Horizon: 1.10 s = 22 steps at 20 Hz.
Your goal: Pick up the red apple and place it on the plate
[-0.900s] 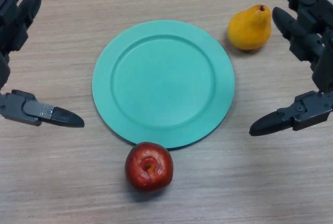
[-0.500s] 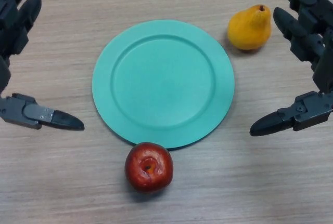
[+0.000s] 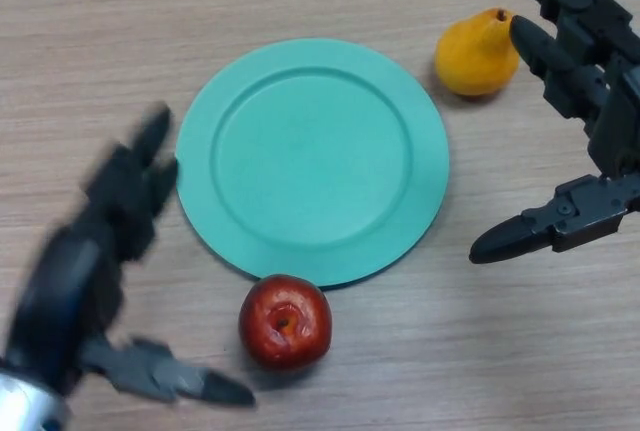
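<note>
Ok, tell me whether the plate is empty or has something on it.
Empty. The green plate shows only bare surface; the red apple sits on the table at its near rim, and the yellow pear lies beyond its far right edge.

A yellow pear [image 3: 476, 55] lay on the wooden surface [image 3: 100, 61] — stem end tilted up, toward the far right.
</note>
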Tool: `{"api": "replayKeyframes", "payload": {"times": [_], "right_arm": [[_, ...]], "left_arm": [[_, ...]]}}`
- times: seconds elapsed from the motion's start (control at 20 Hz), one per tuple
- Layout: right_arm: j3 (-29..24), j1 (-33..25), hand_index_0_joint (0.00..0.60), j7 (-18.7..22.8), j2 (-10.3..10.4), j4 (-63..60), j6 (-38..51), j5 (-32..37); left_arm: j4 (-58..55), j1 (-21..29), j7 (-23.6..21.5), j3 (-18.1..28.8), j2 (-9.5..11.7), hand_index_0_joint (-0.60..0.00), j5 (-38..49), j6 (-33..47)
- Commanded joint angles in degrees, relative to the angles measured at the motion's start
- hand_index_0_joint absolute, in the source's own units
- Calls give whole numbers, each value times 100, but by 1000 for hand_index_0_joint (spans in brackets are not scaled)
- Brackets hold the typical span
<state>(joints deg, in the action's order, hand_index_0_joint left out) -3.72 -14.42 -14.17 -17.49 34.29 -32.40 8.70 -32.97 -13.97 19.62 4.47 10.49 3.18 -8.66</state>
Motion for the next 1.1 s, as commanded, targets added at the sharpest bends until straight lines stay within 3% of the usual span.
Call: {"api": "replayKeyframes", "payload": {"times": [0.05,0.2,0.45,0.5,0.55,0.6,0.65,0.7,0.75,0.95,1.1], "right_arm": [[-404,-168,0,-44,-194,340,537,-122],[-478,-51,0,-71,-207,297,691,-167],[-641,-39,0,-83,-295,233,704,-121],[-672,-62,0,-72,-324,221,659,-102],[-676,-56,0,-72,-326,223,662,-102],[-695,-37,0,-72,-333,225,676,-100],[-712,-18,0,-71,-338,227,690,-97],[-764,-4,0,-52,-364,230,721,-78],[-786,5,0,-44,-380,228,761,-74],[-797,48,0,-41,-379,282,770,-111],[-773,71,0,-27,-361,382,695,-131]], "left_arm": [[21,-134,96,13,66,0,-183,1460],[1395,64,-317,-404,148,0,-863,2980],[2742,568,-909,-754,228,0,-1474,3949],[2859,622,-944,-798,236,-50,-1531,3928],[2865,625,-940,-805,239,-150,-1541,3920],[2942,642,-951,-827,250,-300,-1623,3984],[3011,655,-968,-844,259,-400,-1703,4051],[3161,718,-1040,-875,283,-544,-2058,4159],[3240,759,-1105,-896,294,-600,-2326,4219],[3266,795,-1136,-919,384,-600,-2905,4405],[2313,699,-1154,-844,338,-600,-2764,4286]]}}
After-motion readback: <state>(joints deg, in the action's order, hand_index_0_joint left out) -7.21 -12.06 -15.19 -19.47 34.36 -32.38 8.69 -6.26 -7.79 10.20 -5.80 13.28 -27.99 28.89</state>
